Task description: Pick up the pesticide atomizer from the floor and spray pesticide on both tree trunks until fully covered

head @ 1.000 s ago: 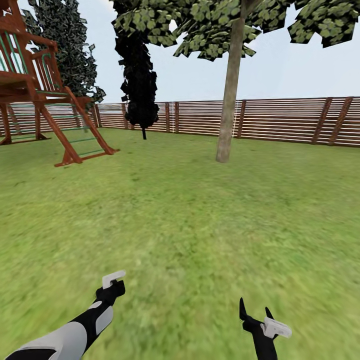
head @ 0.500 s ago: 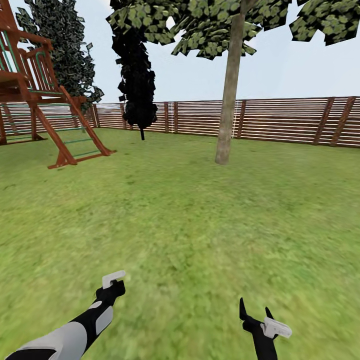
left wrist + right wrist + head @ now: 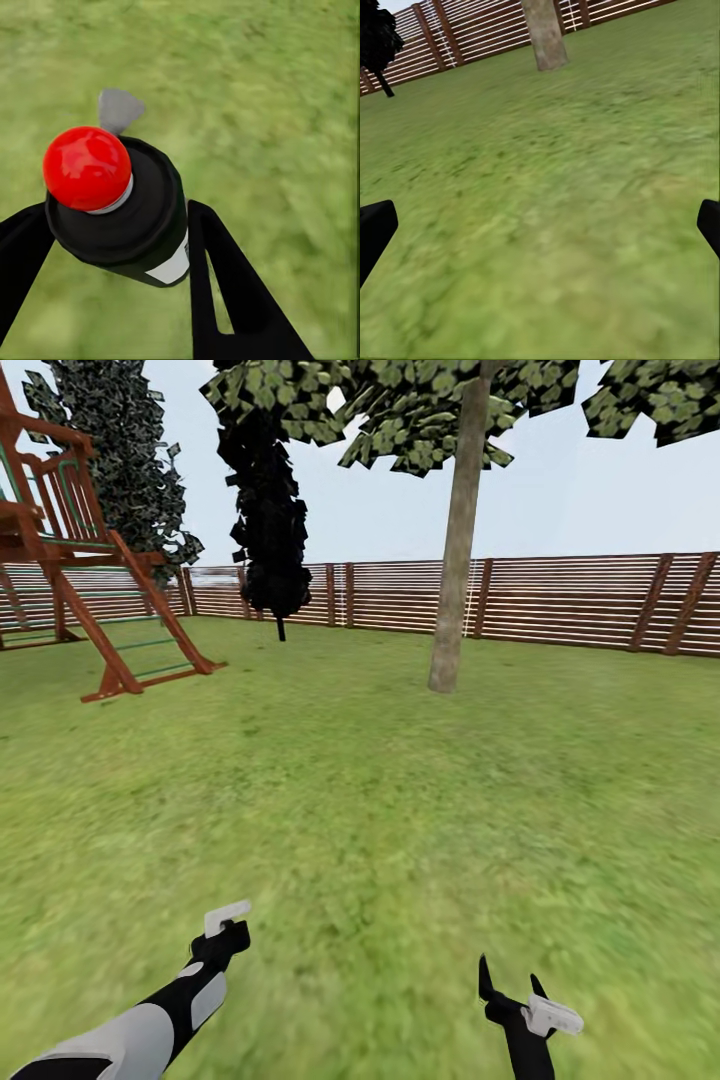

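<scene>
My left gripper [image 3: 120,229] is shut on the pesticide atomizer [image 3: 131,225], a black bottle with a white label, a red knob on top and a grey nozzle. In the head view the left gripper [image 3: 228,942] hangs low over the grass floor [image 3: 400,810], with its own pale mount [image 3: 227,916] sticking up from it. My right gripper [image 3: 508,972] is open and holds nothing; its fingers sit at the edges of the right wrist view [image 3: 540,232]. One tree with a pale grey-brown trunk [image 3: 455,560] stands ahead, a little right of centre, several metres away. The same trunk [image 3: 544,34] shows in the right wrist view.
A red-brown wooden play frame with a ladder [image 3: 90,590] stands at the far left. A black conifer [image 3: 265,510] and a darker green one [image 3: 125,460] rise by the slat fence [image 3: 580,600], which closes off the back. Open lawn lies between me and the trunk.
The whole view has shifted: the play frame has slid left and the trunk sits slightly nearer, so the camera moved. Both arms hold the same pose.
</scene>
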You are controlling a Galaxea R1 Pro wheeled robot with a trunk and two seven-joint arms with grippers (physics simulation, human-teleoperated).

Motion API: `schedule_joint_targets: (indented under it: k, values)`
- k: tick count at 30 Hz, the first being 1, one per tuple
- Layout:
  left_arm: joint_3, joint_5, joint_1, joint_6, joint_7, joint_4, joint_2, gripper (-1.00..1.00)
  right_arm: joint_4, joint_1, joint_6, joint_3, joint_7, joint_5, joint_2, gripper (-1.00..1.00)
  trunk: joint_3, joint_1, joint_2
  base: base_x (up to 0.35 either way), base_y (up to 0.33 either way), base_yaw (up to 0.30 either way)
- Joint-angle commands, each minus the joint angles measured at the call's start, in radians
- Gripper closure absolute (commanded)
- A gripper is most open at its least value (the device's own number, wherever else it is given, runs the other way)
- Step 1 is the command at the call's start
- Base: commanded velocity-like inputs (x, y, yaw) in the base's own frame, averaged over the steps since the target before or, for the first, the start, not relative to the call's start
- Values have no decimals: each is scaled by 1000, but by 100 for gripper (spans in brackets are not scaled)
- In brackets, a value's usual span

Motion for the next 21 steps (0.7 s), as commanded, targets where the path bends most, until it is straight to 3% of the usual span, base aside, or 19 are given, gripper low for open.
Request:
schedule_joint_targets:
  k: [1, 21]
  values:
    - [0, 0, 0, 0, 0, 0, -1, 100, 0, 0, 0, 0, 0, 0, 0, -100, 0, 0, 0, 333, -126, 0]
    - [0, 0, 0, 0, 0, 0, 0, 100, 0, 0, 0, 0, 0, 0, 0, -100, 0, 0, 0, 333, -126, 0]
